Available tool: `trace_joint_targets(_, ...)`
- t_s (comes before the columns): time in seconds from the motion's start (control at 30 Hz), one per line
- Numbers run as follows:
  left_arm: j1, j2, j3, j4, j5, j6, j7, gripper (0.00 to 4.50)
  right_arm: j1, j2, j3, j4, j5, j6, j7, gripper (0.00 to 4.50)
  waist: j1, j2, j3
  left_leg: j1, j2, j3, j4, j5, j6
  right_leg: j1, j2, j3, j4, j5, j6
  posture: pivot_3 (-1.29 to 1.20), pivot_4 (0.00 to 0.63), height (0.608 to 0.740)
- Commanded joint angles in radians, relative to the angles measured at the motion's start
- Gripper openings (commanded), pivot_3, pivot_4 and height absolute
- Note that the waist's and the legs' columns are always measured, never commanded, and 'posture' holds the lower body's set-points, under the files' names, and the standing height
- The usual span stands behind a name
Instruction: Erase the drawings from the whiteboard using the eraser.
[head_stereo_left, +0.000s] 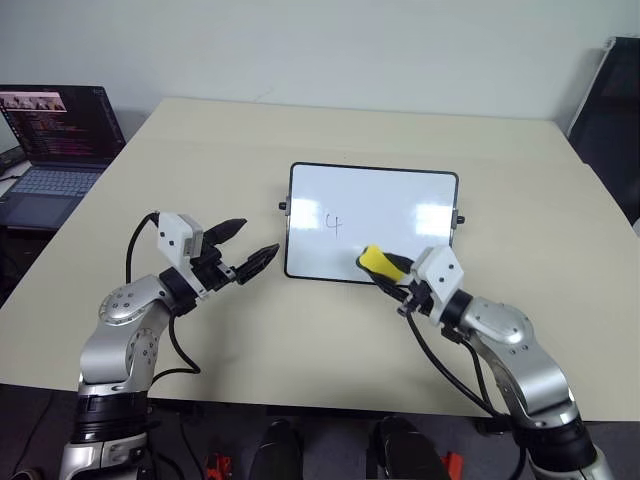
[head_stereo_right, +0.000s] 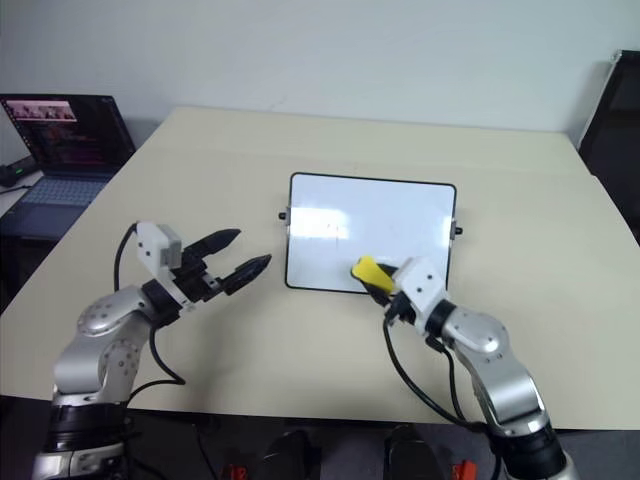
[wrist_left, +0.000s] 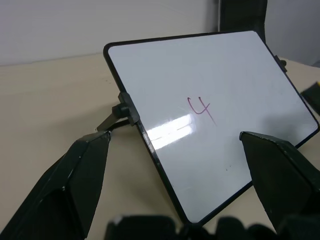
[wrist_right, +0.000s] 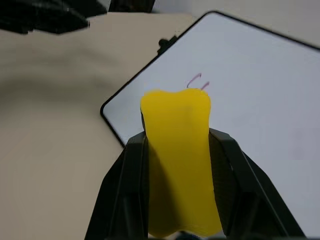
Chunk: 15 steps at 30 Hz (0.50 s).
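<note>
The whiteboard stands tilted back in the middle of the table, black-framed with a small knob on each short side. On it a thin reddish "4" is drawn left of centre, also clear in the left wrist view. My right gripper is shut on the yellow eraser, which hovers over the board's near edge, just right of the "4". In the right wrist view the eraser is pinched between both fingers, its tip below the drawing. My left gripper stands open just left of the board, holding nothing.
An open laptop sits on a side desk at the far left, off the beige table. A dark chair or stand is at the far right. Cables hang from both wrists.
</note>
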Motion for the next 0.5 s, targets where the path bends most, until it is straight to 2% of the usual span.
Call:
trace_joint_targets(0.03,-0.023,0.009,-0.027,-0.034,0.009,0.004,-0.005,4.50,-0.098,-0.006,0.021,0.023,-0.053,0.034,-0.027,1.30,0.000,0.000,0.000,0.000,0.000,0.000,0.000,0.000,0.000,0.000,0.000,0.000,0.000,0.000,0.000,0.00,0.150,0.740)
trace_joint_targets(0.27,-0.064,0.050,-0.087,-0.036,0.034,0.006,-0.059,4.50,-0.315,-0.110,0.119,0.145,-0.205,0.031,0.027,1.30,0.001,0.000,0.000,0.000,0.000,0.000,0.000,0.000,0.000,-0.001,0.000,0.000,0.000,0.000,0.000,0.00,0.150,0.740)
trace_joint_targets(0.5,-0.057,0.062,-0.117,-0.049,0.042,0.010,-0.083,4.50,-0.580,-0.040,0.266,0.464,-0.346,-0.053,0.060,1.30,-0.006,0.001,0.000,0.000,0.000,0.000,-0.001,0.000,0.000,-0.001,0.000,0.000,0.001,0.002,0.004,0.00,0.150,0.740)
